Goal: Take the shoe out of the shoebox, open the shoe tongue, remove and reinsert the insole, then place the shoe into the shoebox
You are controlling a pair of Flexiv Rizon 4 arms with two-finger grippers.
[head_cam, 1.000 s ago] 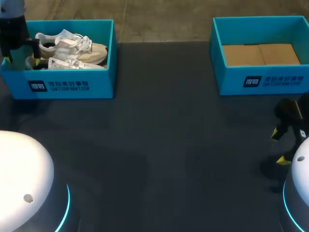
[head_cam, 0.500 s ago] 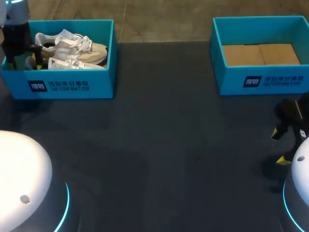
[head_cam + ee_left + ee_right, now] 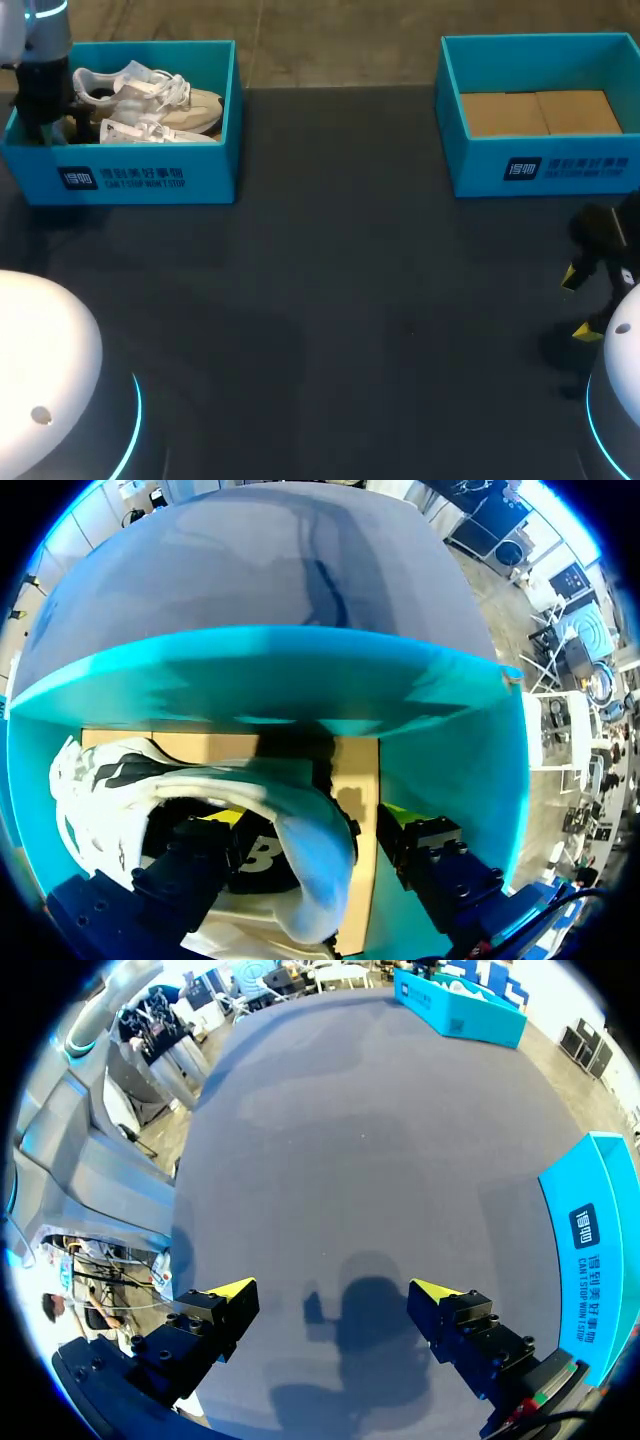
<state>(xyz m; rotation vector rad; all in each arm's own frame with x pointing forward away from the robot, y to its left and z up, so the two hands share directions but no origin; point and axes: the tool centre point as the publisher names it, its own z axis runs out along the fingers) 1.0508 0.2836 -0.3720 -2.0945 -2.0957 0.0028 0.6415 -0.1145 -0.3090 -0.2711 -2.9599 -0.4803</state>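
Note:
A white shoe (image 3: 150, 98) lies on its side in the teal left shoebox (image 3: 150, 168) at the table's far left, with a second white shoe (image 3: 160, 131) beside it. My left gripper (image 3: 62, 125) is down in that box at the heel end. In the left wrist view, the left gripper (image 3: 312, 818) stands open astride the shoe's heel collar (image 3: 305, 855). One finger (image 3: 190, 855) is inside the shoe opening and the other finger (image 3: 425, 845) is outside, with bare cardboard showing beside it. My right gripper (image 3: 577, 303) hangs open over the table at the right edge, holding nothing.
A second teal shoebox (image 3: 540, 165) with only a cardboard floor stands at the far right, close to the right gripper (image 3: 330, 1290), which sees its wall (image 3: 600, 1250). Dark table (image 3: 340, 300) stretches between the boxes.
My left arm has moved deeper into the left box, onto the shoe's heel, and its fingers have narrowed somewhat. The right arm has kept still.

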